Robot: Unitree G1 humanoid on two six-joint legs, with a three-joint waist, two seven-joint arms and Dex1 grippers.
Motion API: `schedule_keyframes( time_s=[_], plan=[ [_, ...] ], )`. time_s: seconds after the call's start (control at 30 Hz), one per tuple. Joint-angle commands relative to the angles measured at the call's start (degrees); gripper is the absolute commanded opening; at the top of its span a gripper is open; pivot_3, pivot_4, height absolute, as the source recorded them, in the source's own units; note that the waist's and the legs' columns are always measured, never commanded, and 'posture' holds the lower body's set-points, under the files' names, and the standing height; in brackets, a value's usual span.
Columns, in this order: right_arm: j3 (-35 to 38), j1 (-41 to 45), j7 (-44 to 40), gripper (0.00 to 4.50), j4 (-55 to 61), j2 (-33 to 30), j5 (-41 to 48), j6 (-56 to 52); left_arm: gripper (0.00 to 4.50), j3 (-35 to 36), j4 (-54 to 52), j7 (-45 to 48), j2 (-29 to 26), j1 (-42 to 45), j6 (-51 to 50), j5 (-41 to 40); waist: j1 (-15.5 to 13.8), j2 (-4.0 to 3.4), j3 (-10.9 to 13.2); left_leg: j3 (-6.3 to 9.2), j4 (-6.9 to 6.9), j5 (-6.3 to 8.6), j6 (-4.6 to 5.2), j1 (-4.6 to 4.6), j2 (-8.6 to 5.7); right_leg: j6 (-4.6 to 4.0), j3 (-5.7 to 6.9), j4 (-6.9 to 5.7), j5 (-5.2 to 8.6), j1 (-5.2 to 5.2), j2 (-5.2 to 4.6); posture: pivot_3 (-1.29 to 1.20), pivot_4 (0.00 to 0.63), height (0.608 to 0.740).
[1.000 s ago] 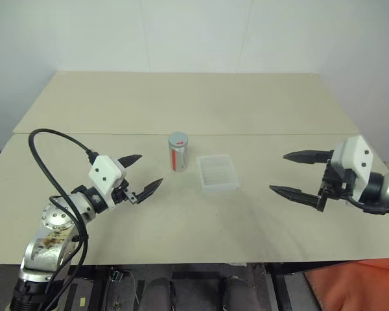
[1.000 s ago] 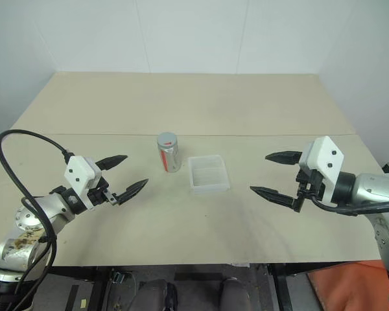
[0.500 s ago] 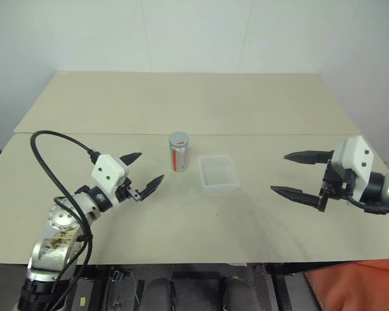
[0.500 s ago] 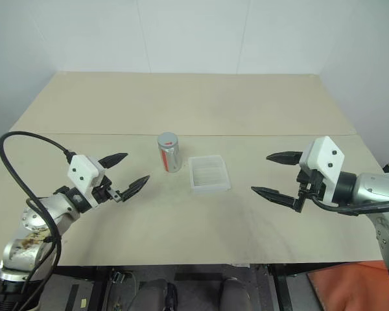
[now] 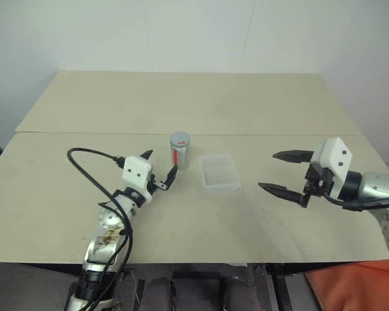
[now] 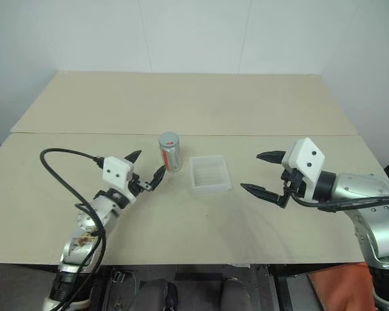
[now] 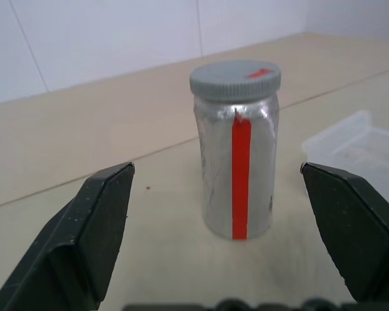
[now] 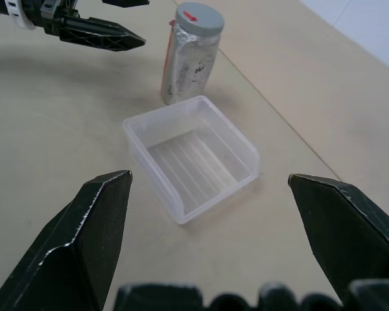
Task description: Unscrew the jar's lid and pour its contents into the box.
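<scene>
Jar (image 5: 179, 151) stands upright near the middle of the beige table (image 5: 194, 103), grey screw lid (image 5: 179, 138) on, red stripe down its silvery side; the clear plastic box (image 5: 218, 173) sits just beside it on the robot's right, not touching. Left gripper (image 5: 159, 170) hangs just short of the jar on its left, fingers spread wide, nothing between them, no contact with the jar. Right gripper (image 5: 284, 172) hovers well to the right of the box, fingers wide apart and empty, pointing toward it.
</scene>
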State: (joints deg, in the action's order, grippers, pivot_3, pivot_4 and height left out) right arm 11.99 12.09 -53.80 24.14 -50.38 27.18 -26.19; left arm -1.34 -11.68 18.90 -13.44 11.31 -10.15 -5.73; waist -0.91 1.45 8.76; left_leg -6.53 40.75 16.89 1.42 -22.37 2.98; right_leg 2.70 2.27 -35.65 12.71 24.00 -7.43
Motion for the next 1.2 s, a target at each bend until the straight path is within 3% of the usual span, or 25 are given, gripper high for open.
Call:
schedule_keyframes(
  time_s=[0.03,0.53,0.93,1.2],
  plan=[
    [0.5,0.8,1.2,4.5,0.7,0.5,-0.6,1.7,4.48,-1.0,0.7,-1.5,0.8,0.7,1.9,1.8,0.1,0.0,0.0,0.0,-0.01,0.0,0.0,0.0,0.0,0.0,0.0,0.01,0.0,0.01,0.0,0.0,0.15,0.74],
    [0.2,2.7,4.4,4.5,-0.2,2.5,-3.0,2.2,4.48,-3.9,11.6,-4.2,4.2,7.8,6.0,6.2,0.1,0.01,0.0,0.01,0.02,-0.02,-0.03,-0.06,-0.03,0.05,0.03,0.09,-0.03,0.0,-0.02,0.0,0.15,0.74],
    [0.1,3.4,5.6,4.5,-1.4,3.9,-4.1,2.2,4.48,-2.3,21.9,-9.6,10.3,12.9,10.5,5.7,0.1,0.02,0.0,0.02,0.02,-0.01,-0.02,-0.08,-0.03,0.11,0.04,0.17,-0.06,-0.02,-0.02,0.0,0.15,0.74],
    [-0.4,3.9,6.0,4.5,-2.0,4.3,-4.8,2.8,4.48,-2.0,25.1,-11.4,11.3,13.2,13.9,6.6,0.1,0.02,0.0,0.02,0.02,-0.01,-0.02,-0.08,-0.03,0.14,0.04,0.21,-0.08,-0.02,-0.02,0.0,0.15,0.74]
  ],
)
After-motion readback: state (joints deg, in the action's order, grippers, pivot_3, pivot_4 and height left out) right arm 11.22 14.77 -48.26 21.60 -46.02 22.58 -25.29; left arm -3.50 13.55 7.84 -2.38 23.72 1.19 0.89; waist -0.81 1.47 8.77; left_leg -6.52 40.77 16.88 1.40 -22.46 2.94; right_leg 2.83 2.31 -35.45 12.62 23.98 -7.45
